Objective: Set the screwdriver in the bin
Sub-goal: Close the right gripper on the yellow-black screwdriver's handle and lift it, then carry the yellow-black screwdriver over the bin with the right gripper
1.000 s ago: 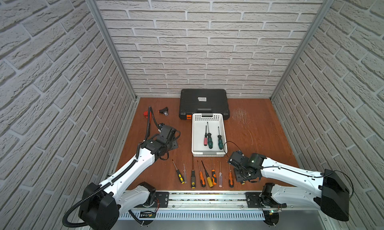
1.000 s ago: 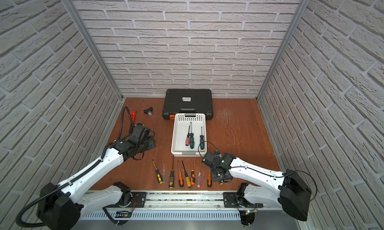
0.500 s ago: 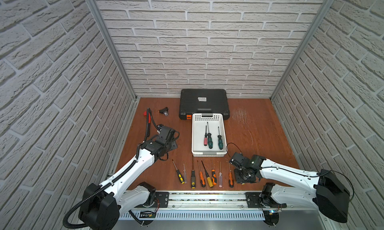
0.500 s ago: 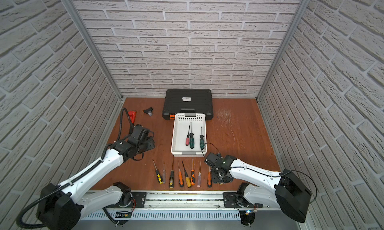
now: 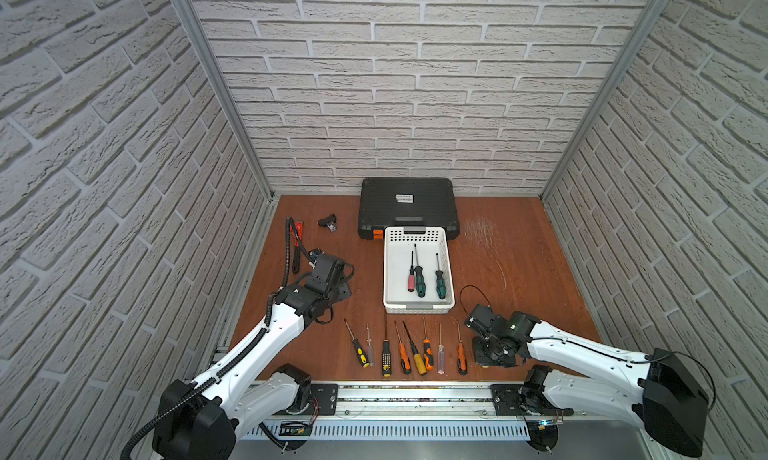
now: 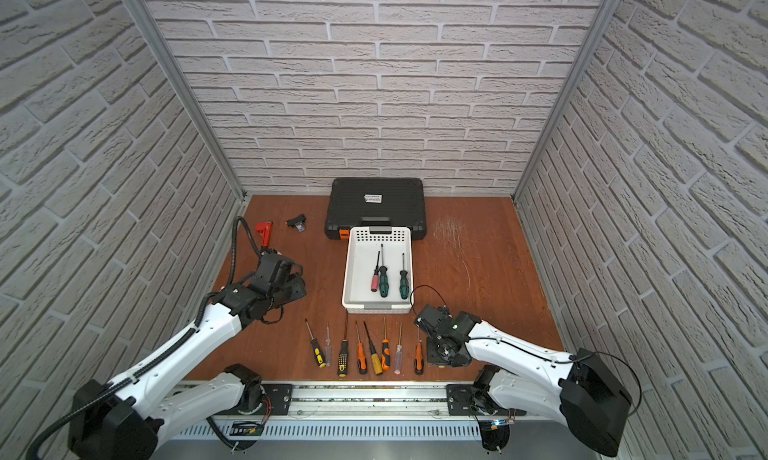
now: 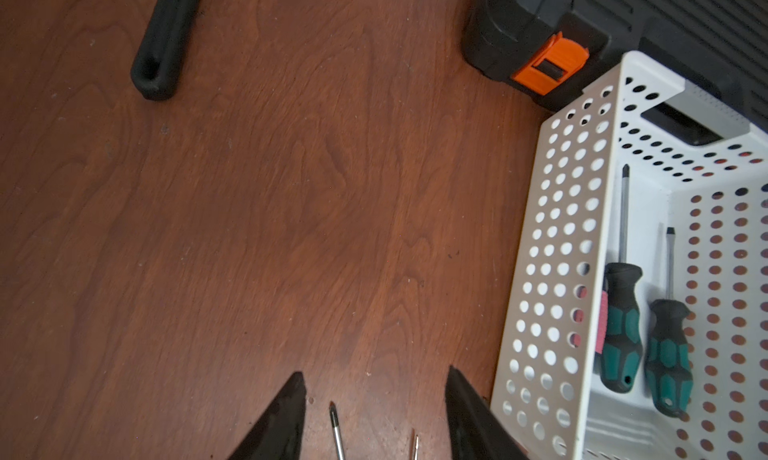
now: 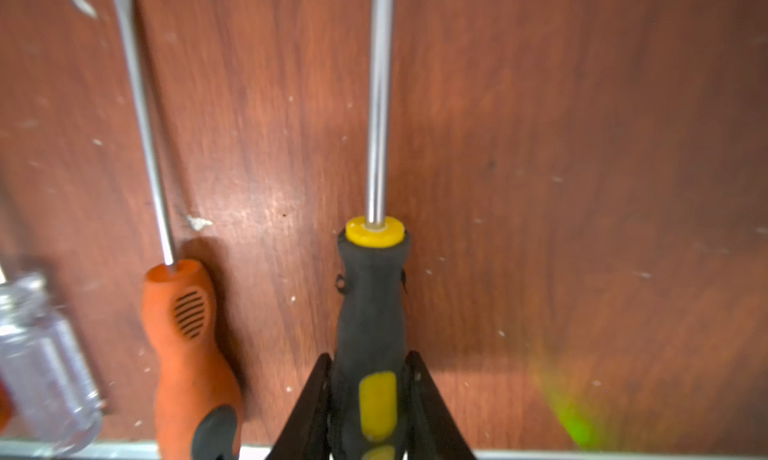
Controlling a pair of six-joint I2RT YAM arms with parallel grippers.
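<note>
Grasping is in hand: the right pincer (image 8: 369, 356) is clenched on the handle of the black rubber-handled screwdriver with yellow inlays and steel shaft (image 8: 370, 304), which lies flat on the brown wooden tabletop (image 5: 519, 271) at the right end of the tool row (image 5: 409, 348). Next, it must lift clear and carry to the white perforated plastic bin (image 5: 417, 309) nearby. The left pincer (image 7: 374, 389) hangs released.

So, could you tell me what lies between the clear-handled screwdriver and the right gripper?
Just one orange-handled screwdriver, seen in both top views and the right wrist view.
</note>
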